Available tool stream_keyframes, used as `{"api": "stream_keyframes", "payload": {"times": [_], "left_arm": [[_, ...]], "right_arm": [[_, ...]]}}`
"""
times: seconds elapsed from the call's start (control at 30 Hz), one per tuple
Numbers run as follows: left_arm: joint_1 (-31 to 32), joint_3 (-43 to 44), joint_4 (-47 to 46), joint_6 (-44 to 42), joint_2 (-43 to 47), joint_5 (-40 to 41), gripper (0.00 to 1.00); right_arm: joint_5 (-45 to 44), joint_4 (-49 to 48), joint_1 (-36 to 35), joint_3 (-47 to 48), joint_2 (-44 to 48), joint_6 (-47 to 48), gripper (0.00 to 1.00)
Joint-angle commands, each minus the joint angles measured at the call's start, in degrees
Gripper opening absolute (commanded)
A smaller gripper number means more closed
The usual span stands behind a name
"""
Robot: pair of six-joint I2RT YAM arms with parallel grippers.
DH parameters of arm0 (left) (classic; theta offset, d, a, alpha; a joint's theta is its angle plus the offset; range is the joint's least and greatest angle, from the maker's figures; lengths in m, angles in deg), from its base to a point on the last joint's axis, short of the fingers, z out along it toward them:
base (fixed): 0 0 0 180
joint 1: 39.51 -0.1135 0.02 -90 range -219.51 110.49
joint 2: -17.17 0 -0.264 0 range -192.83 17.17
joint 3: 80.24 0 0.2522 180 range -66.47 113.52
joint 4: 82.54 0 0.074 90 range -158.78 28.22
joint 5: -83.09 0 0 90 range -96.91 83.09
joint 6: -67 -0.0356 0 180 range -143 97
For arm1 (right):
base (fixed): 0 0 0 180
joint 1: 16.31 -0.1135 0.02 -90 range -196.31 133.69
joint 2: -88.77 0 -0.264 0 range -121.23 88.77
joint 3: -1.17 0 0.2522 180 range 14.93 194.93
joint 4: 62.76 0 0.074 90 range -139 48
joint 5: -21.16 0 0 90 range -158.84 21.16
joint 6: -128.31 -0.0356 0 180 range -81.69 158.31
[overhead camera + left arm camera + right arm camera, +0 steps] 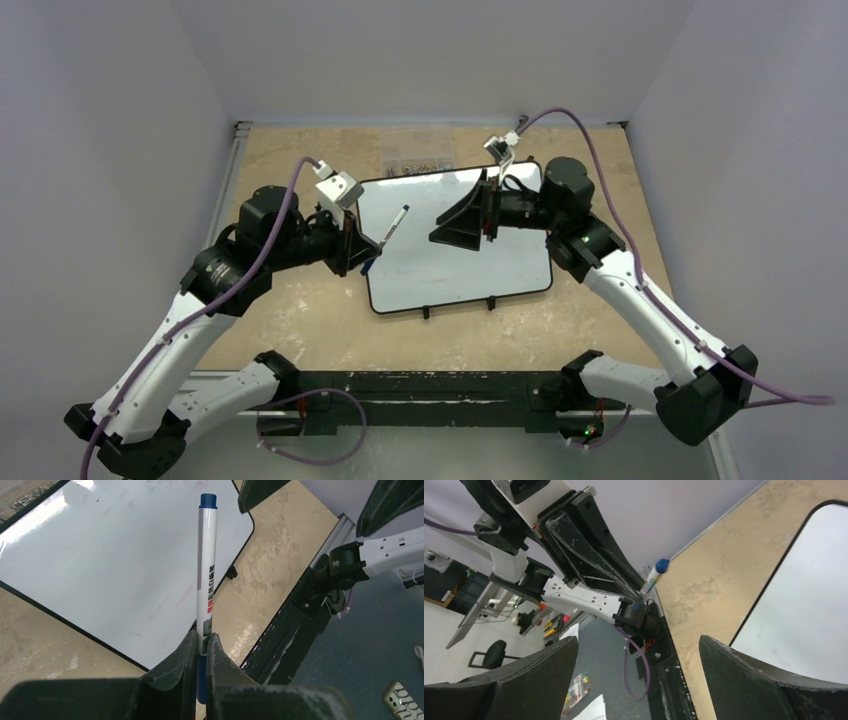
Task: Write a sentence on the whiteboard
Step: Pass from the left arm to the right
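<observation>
The whiteboard (450,265) lies flat on the tan table, glossy white in a thin black frame. No sentence is in view on it; only faint smudges show in the left wrist view (100,555). My left gripper (352,240) hangs over the board's left edge, shut on a white marker (395,225) with a blue cap (207,500). The marker's barrel (206,570) sticks out past the closed left gripper (201,645). My right gripper (445,228) hovers open above the board's middle, pointing at the marker (655,575) and apart from it. Nothing sits in the right gripper (636,680).
Two black clips (427,312) (491,303) sit on the board's near edge. A clear packet of small parts (415,165) lies behind the board. The black mounting bar (420,385) runs along the table's near edge. White walls close in both sides.
</observation>
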Motion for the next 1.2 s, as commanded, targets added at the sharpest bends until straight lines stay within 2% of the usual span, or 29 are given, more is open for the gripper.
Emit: {"api": "stream_keyframes", "payload": {"times": [0.0, 0.1, 0.2, 0.47, 0.83, 1.17], "left_arm": [[0.3, 3.4, -0.1, -4.3, -1.8, -3.5, 0.0], [0.5, 2.9, -0.5, -5.5, -2.0, -0.4, 0.0], [0.8, 1.5, -2.1, -5.4, -1.7, -0.4, 0.0], [1.4, -1.3, -4.6, -4.9, 1.0, 0.5, 0.0], [1.7, -2.4, -4.7, -5.3, 0.9, -2.9, 0.0], [2.3, -3.3, -4.6, -6.6, 0.8, -6.7, 0.0]], "right_arm": [[-8.4, -4.9, -6.1, 2.0, -2.0, -4.8, 0.89], [-12.1, -9.3, -7.2, 0.0, -3.2, -9.9, 0.79], [-15.9, -9.6, -8.1, -0.6, -4.4, -13.4, 0.72], [-22.1, -6.6, -14.9, 1.5, -8.5, -15.6, 0.66], [-23.0, -6.4, -19.0, 2.6, -11.8, -16.5, 0.5], [-20.4, -7.7, -19.4, 3.0, -13.0, -15.6, 0.27]]}}
